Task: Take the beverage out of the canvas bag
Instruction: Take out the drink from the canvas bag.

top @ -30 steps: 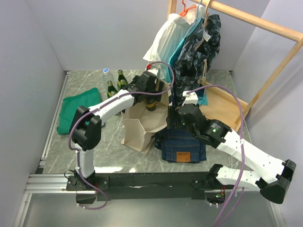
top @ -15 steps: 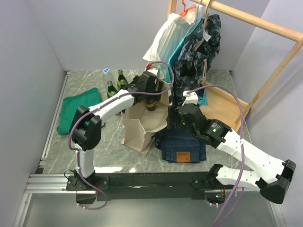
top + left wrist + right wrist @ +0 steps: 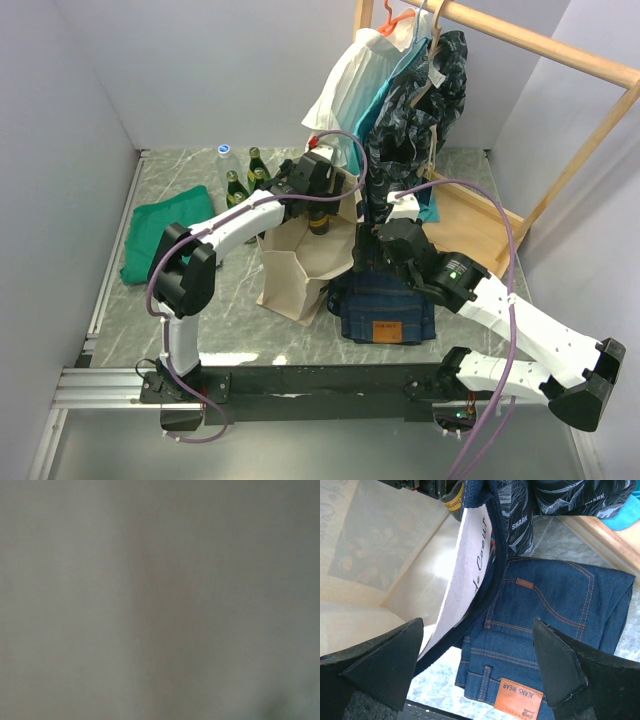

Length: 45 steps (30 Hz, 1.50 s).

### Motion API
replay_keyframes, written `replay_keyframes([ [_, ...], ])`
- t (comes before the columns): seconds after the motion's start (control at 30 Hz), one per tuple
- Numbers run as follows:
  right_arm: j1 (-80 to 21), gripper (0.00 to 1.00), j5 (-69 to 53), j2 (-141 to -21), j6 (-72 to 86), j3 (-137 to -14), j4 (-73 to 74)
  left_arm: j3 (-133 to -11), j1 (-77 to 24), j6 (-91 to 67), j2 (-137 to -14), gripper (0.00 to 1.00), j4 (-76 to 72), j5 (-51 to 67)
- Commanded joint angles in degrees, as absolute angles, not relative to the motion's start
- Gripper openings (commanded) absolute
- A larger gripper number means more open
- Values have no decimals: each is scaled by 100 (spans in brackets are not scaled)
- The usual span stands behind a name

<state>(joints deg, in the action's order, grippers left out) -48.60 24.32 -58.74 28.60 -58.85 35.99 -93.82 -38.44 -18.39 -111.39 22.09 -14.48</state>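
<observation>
The cream canvas bag (image 3: 292,268) stands open mid-table, its navy-trimmed right wall (image 3: 470,550) close in the right wrist view. A dark beverage bottle with a yellow label (image 3: 318,225) (image 3: 452,500) stands upright at the bag's far rim. My left gripper (image 3: 317,206) hangs right over it, fingers spread wide on either side of the bottle's top. The left wrist view is only a blurred grey-beige surface. My right gripper (image 3: 477,630) (image 3: 366,256) is open at the bag's right side, straddling the bag's wall and strap without pinching them.
Folded blue jeans (image 3: 386,306) (image 3: 550,605) lie against the bag's right side. Several bottles (image 3: 245,176) stand at the back left next to a green cloth (image 3: 160,238). A wooden rack (image 3: 560,50) with hanging clothes (image 3: 410,95) fills the back right.
</observation>
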Motion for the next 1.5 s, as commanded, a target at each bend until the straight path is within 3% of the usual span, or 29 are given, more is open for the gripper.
replay_keyframes([
  [0.0,-4799,95,2505,-5862,2769,-5880,3489,-9316,-3788,-1934,-11136,91,2145,-1617],
  [0.3,-4790,95,2505,-5862,2777,-5880,3489,-9343,-3788,-1925,-11171,75,2145,-1538],
  [0.5,-4790,95,2505,-5854,2777,-5880,3498,-9387,-3788,-1925,-11171,73,2180,-1486],
  [0.6,-4790,95,2496,-5853,2769,-5871,3481,-9413,-3788,-1925,-11197,64,2171,-1433],
  [0.7,-4790,95,2496,-5854,2777,-5880,3489,-9457,-3788,-1925,-11224,62,2224,-1433],
  [0.73,-4790,95,2496,-5854,2769,-5880,3498,-9448,-3788,-1925,-11215,54,2224,-1441],
  [0.9,-4781,95,2496,-5836,2768,-5854,3480,-9439,-3788,-1916,-11224,40,2241,-1406],
  [0.97,-4781,95,2496,-5853,2760,-5854,3472,-9483,-3788,-1916,-11241,30,2267,-1371],
  [1.0,-4781,95,2505,-5845,2760,-5854,3463,-9492,-3788,-1899,-11250,18,2276,-1354],
  [1.1,-4781,95,2487,-5853,2760,-5854,3454,-9562,-3788,-1881,-11259,1,2329,-1248],
  [1.47,-4781,95,2444,-5880,2751,-5880,3428,-9861,-3858,-1661,-10995,1,2663,-976],
])
